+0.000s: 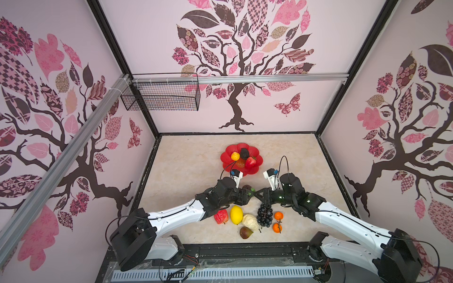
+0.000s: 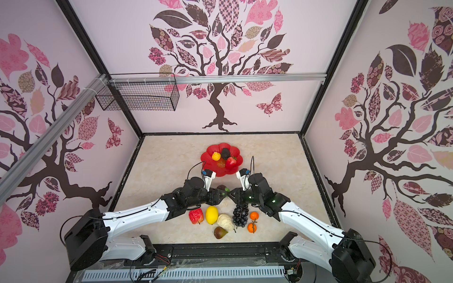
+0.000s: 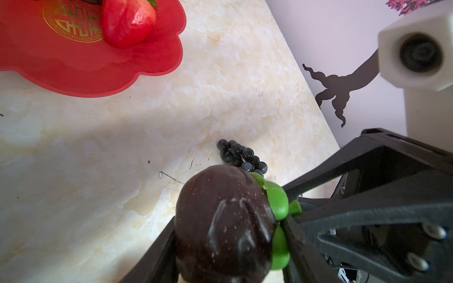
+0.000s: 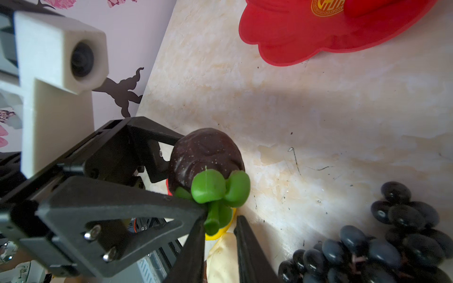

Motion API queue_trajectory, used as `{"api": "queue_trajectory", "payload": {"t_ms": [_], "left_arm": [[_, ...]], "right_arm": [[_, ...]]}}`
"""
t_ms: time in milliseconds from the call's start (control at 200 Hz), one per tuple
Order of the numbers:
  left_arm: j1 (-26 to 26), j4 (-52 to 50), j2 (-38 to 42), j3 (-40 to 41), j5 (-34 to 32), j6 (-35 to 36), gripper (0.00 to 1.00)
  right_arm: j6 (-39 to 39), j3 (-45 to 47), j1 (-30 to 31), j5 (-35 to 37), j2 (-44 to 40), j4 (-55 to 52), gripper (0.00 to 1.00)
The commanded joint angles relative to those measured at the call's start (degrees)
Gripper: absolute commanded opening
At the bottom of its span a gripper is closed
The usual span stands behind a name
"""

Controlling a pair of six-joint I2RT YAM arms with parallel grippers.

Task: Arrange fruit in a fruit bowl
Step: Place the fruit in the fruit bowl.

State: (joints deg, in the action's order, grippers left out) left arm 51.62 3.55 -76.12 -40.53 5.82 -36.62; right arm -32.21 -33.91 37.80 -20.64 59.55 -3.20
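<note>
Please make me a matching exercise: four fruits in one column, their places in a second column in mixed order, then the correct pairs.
1 strawberry
2 mangosteen
3 lemon
4 grapes

A in the left gripper
B in the dish
C on the table beside the apple
D on the table beside the oranges

Pairs: 1-B, 2-A, 3-C, 4-D

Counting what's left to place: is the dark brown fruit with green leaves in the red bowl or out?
Out. The left gripper grips the dark brown fruit, well apart from the red bowl.
</note>
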Motion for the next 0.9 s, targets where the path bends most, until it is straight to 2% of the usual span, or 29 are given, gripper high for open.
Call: {"api": "queue_trajectory", "payload": {"t_ms": [0,410,595,735,895], "left_arm": [[-0.1,2.33,-0.18,0.99,2.25,1.11,0.55],[-0.07,2.65,-1.07,0.85,3.39,1.92,0.55],[-0.02,2.54,-0.99,0.87,3.34,2.5,0.55],[-0.01,1.68,-0.78,0.86,2.41,2.76,0.6],[-0.19,2.16,0.8,2.28,-0.74,2.35,0.71]], "right_arm": [[0.38,-2.92,0.36,0.7,0.57,-0.64,0.21],[1.64,-3.27,0.34,2.79,0.74,-2.6,0.12],[2.43,-3.34,0.42,3.47,1.52,-2.84,0.05],[3.41,-4.0,0.43,4.84,1.86,-4.04,0.02],[4.58,-5.26,0.43,6.4,2.41,-5.72,0.0]]}}
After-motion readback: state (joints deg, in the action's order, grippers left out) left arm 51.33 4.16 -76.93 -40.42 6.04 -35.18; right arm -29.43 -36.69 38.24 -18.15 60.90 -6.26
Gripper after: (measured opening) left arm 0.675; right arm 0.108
